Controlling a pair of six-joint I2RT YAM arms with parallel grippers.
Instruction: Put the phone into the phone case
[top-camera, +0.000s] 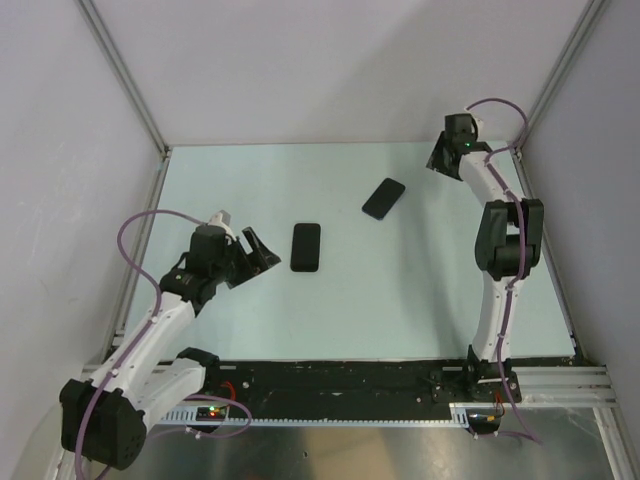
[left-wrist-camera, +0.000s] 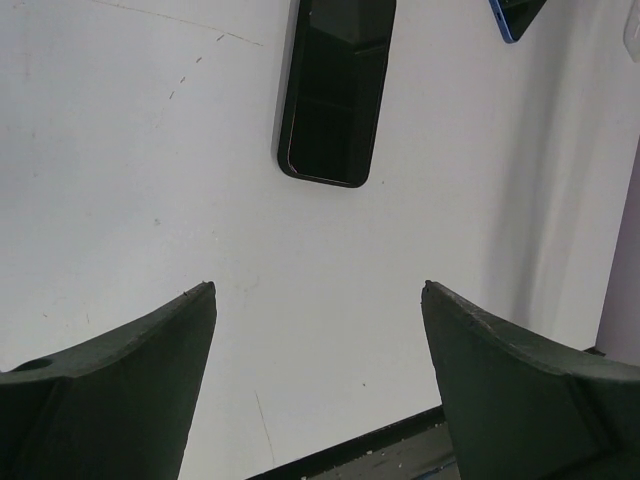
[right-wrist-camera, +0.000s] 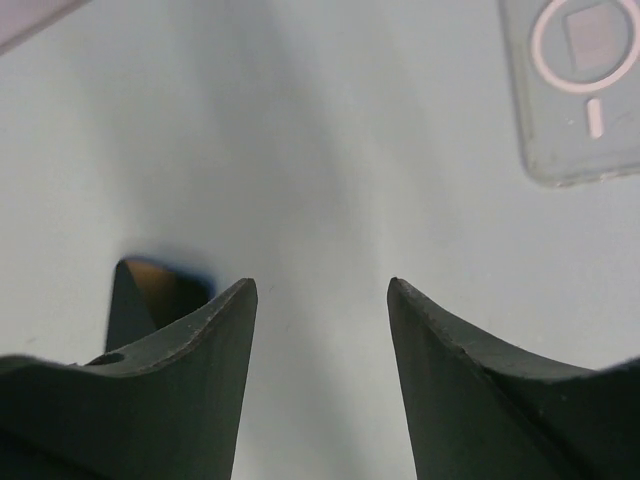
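Observation:
A black phone (top-camera: 306, 247) lies flat mid-table; in the left wrist view it (left-wrist-camera: 335, 90) lies ahead of my fingers. My left gripper (top-camera: 262, 250) (left-wrist-camera: 318, 290) is open and empty, just left of that phone and apart from it. A second black phone (top-camera: 383, 198) lies angled farther back; a blue-edged corner of it (left-wrist-camera: 515, 18) shows in the left wrist view. The clear phone case (right-wrist-camera: 580, 90), with a white ring and a short line, lies flat at the upper right of the right wrist view. I cannot make it out from above. My right gripper (top-camera: 441, 156) (right-wrist-camera: 320, 290) is open and empty near the back wall.
Grey walls with metal posts (top-camera: 125, 75) enclose the pale table (top-camera: 400, 290) at the back and sides. A black rail (top-camera: 340, 380) with the arm bases runs along the near edge.

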